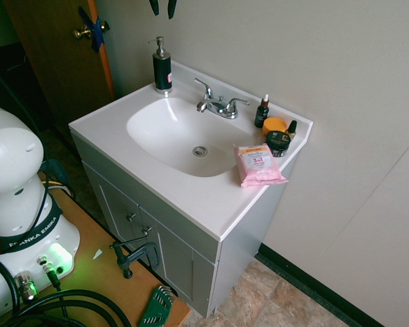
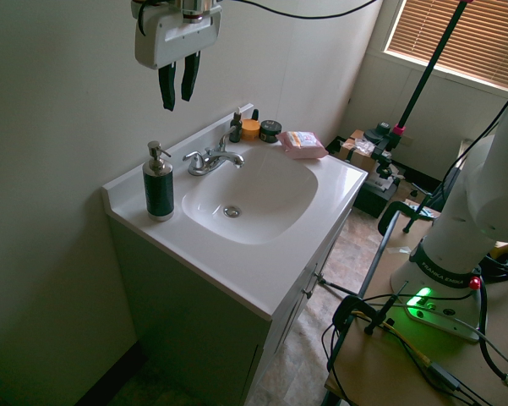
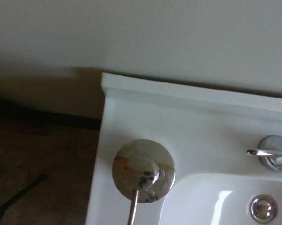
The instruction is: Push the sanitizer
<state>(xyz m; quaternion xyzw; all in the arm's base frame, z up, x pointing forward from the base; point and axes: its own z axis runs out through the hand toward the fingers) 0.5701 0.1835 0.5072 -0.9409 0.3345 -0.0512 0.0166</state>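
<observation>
The sanitizer (image 1: 162, 66), a tall black pump bottle with a silver head, stands upright at the back corner of the white vanity top, by the wall. From the other side the sanitizer (image 2: 158, 183) shows left of the faucet. My gripper (image 2: 178, 87) hangs high above it near the wall, its two dark fingers open with nothing between them. Only the fingertips (image 1: 154, 8) show at the top edge of the first exterior view. The wrist view looks straight down on the sanitizer's silver pump head (image 3: 143, 170).
A chrome faucet (image 1: 218, 105) stands behind the sink basin (image 1: 173, 136). At the far corner are a small dropper bottle (image 1: 262, 113), an orange jar (image 1: 274, 125), a black jar (image 1: 279, 143) and a pink wipes pack (image 1: 258, 164). A wooden door (image 1: 54, 54) stands beyond the vanity.
</observation>
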